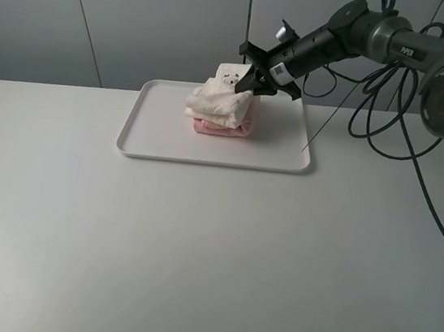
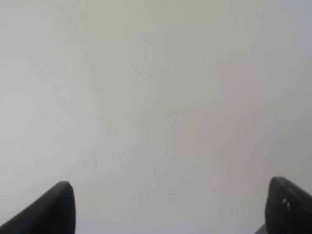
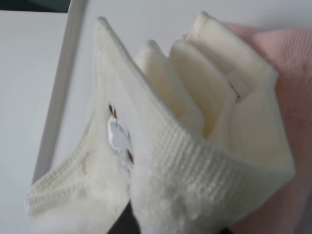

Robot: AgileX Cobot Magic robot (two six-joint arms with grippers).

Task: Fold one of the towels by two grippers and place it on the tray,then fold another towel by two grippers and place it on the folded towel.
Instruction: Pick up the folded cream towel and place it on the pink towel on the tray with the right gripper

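The folded pale pink towel (image 1: 223, 129) lies on the white tray (image 1: 206, 161) at the back of the table. On top of it rests the folded cream-white towel (image 1: 216, 102), its far right edge pulled upward. My right gripper (image 1: 254, 81) is shut on that raised edge. The right wrist view shows the cream-white towel's (image 3: 170, 146) layers bunched up close, the pink towel (image 3: 292, 73) behind them and the tray rim (image 3: 58, 97) beside them. My left gripper (image 2: 168, 207) is open over a bare pale surface, its fingertips (image 2: 53, 209) far apart. It is outside the exterior high view.
The tray sits at the back centre of a white table (image 1: 191, 277). A grey panelled wall (image 1: 143, 16) stands behind it. The right arm (image 1: 387, 32) and its black cables (image 1: 392, 115) hang over the back right.
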